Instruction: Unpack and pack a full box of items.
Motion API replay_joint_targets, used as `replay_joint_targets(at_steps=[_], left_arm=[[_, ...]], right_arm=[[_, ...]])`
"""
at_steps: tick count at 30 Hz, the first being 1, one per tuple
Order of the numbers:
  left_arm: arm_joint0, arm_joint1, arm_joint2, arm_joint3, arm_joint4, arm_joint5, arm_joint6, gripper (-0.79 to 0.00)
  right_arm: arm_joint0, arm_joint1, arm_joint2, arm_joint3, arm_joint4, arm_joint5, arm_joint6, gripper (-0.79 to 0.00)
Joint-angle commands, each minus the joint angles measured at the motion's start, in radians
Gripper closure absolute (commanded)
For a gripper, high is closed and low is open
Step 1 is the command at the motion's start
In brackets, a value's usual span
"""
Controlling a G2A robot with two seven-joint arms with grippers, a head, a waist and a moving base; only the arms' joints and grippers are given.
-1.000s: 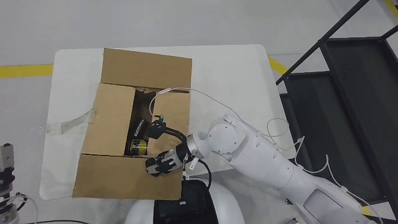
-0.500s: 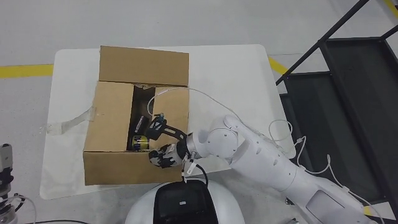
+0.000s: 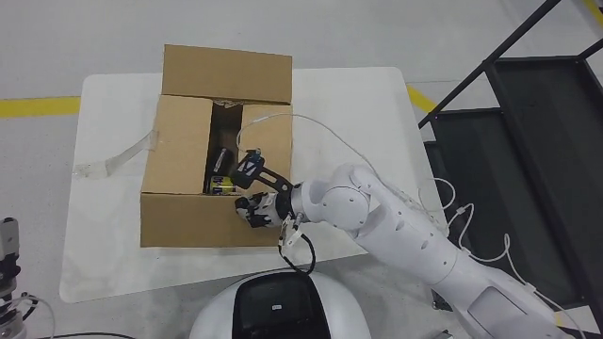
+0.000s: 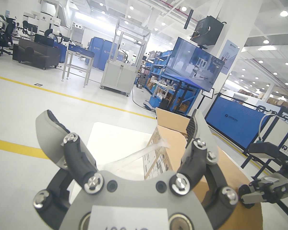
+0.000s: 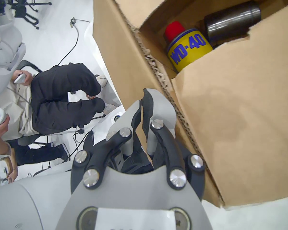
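Note:
A brown cardboard box (image 3: pixel 188 151) stands on the white table (image 3: pixel 349 113) with its top flaps partly open. Inside lie a yellow and blue spray can with a red cap (image 5: pixel 189 48) and a dark metal cylinder (image 5: pixel 232 25); the can (image 3: pixel 221 185) also shows from above. My right gripper (image 5: pixel 144 106) is shut and rests against the outside of the box's near wall (image 3: pixel 188 218), close to its corner. In the top view the right gripper (image 3: pixel 250 209) is at the box's near right corner. My left gripper (image 4: pixel 121 120) is open and holds nothing. It is off the table's left side, pointing upward and out over the room.
A strip of clear tape (image 3: pixel 113 160) hangs from the box's left side over the table. A black metal stair frame (image 3: pixel 509 151) stands just right of the table. Bare tabletop lies right of the box and along the front edge.
The box has slid away from the robot and a little to the right. Its near flap, which lay spread toward the front, now hangs down. The right gripper has moved along with it.

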Motion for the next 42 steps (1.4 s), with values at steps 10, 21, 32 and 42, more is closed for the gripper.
replay_joint_targets(at_steps=[10,21,32,42], left_arm=[[0.0,0.0,0.0,0.0,0.0,0.0,0.0,-0.785],[0.0,0.0,0.0,0.0,0.0,0.0,0.0,-0.785],[0.0,0.0,0.0,0.0,0.0,0.0,0.0,-0.785],[0.0,0.0,0.0,0.0,0.0,0.0,0.0,-0.785]], right_arm=[[-0.052,0.04,0.174,-0.065,0.112,-0.082,0.031,0.0],[0.005,-0.008,0.058,0.009,0.112,0.01,-0.252,-0.48],[0.038,-0.03,0.015,0.047,0.136,0.032,-0.324,-0.785],[0.034,-0.031,0.018,0.045,0.15,0.03,-0.337,-0.785]])
